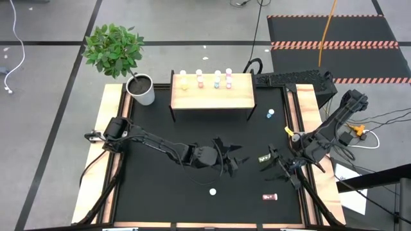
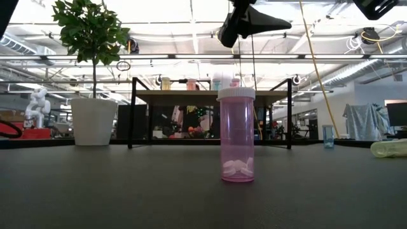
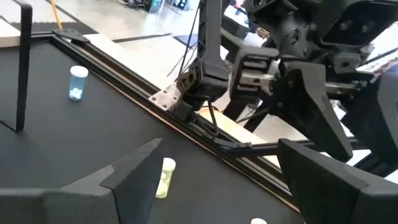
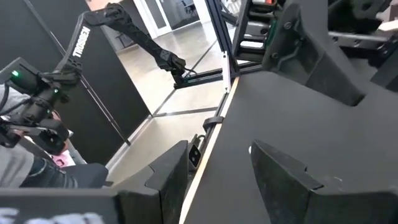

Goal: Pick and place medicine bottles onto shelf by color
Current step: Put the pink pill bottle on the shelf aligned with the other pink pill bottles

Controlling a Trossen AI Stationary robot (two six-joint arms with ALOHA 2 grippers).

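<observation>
On the black table an olive-yellow bottle lies on its side between my two grippers; it also shows in the left wrist view. My left gripper hovers open just left of it. My right gripper hovers open just right of it, with nothing between its fingers. A pink bottle stands upright near the front. Another pink one lies at the front right. A blue bottle stands right of the shelf, whose wooden top carries several bottles.
A white pot with a leafy plant stands at the shelf's left end. A small yellow object is fixed to my right arm, above the table's right rail. Wooden rails border the table's left and right sides. Open black mat lies in front of the shelf.
</observation>
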